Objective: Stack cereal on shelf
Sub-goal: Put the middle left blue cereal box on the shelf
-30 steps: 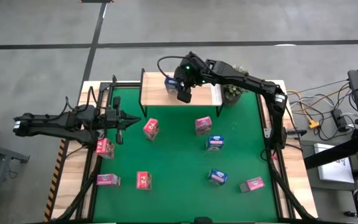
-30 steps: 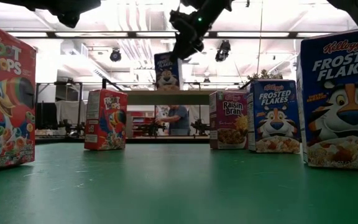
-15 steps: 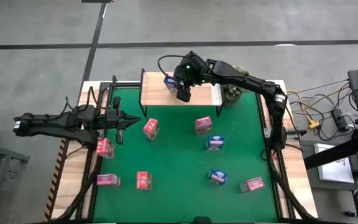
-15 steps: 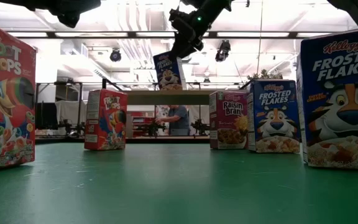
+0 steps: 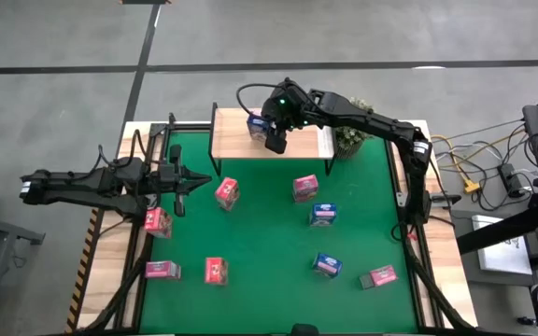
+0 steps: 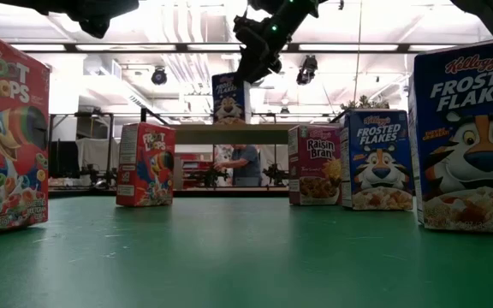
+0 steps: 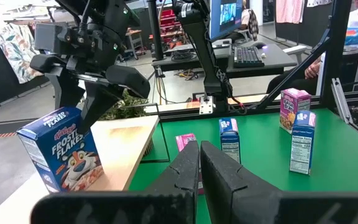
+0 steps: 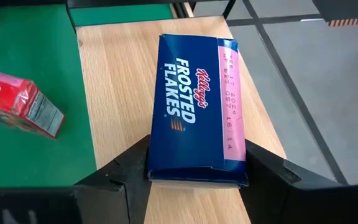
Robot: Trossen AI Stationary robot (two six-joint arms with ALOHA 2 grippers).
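A blue cereal box (image 8: 197,106) stands upright on the light wooden shelf (image 5: 297,145) at the table's far edge, near the shelf's left end. My right gripper (image 8: 197,171) reaches over the shelf from the right and holds this box (image 6: 229,98). Several more cereal boxes, pink (image 5: 227,192) and blue (image 5: 323,214), lie scattered on the green mat (image 5: 269,233). My left gripper (image 7: 199,162) hangs shut and level over the mat's left side, holding nothing. My right gripper pinches the blue box's upper end (image 8: 157,163) between its two fingers, one finger on each of two opposite sides. The fingers come slanting down from above and from the table's near right. The box stands upright with its bottom on the shelf board (image 6: 246,134).
A small potted plant (image 5: 350,138) stands just right of the shelf. Tall boxes (image 6: 469,128) stand close to the low camera on both sides. The shelf board to the right of the held box is bare. A person (image 6: 245,164) sits in the room beyond the table.
The blue box leaned over on the shelf half a second ago and now stands upright again under my right gripper, which has stayed in the same place above it.
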